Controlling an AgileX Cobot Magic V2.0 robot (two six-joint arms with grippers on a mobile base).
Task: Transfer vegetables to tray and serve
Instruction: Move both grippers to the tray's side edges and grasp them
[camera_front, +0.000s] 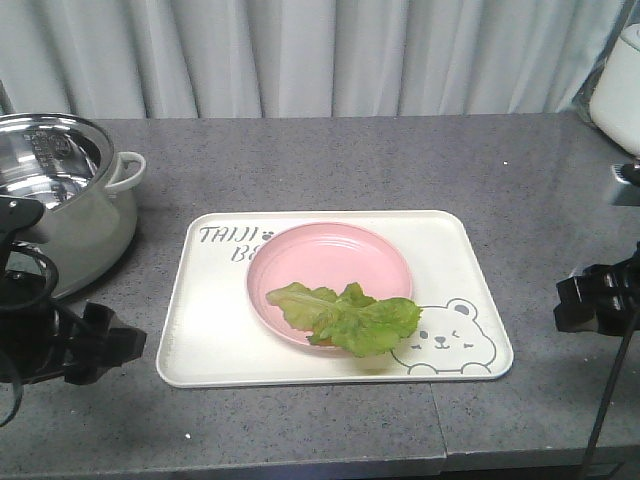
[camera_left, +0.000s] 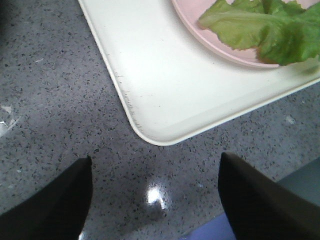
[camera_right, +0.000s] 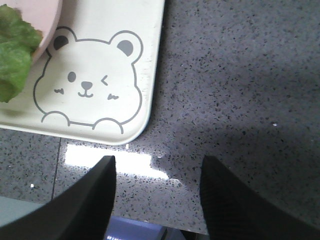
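Note:
The vegetables (camera_front: 345, 315) are ruffled green lettuce leaves lying on the front edge of a round pink plate (camera_front: 330, 260), spilling slightly over its rim; they also show as lettuce (camera_left: 265, 27) and lettuce (camera_right: 15, 55) in the wrist views. The plate stands on the cream tray (camera_front: 210, 340) with the bear drawing (camera_right: 87, 80). My left gripper (camera_left: 156, 170) is open over the counter just off the tray's near left corner (camera_left: 155, 135). My right gripper (camera_right: 157, 167) is open over the counter off the tray's near right corner. Nothing is between either pair of fingers.
A steel pot (camera_front: 60, 195) with a white handle stands at the left of the grey speckled counter (camera_front: 500, 170). A white appliance (camera_front: 620, 90) sits at the far right. The counter's front edge runs close below both grippers.

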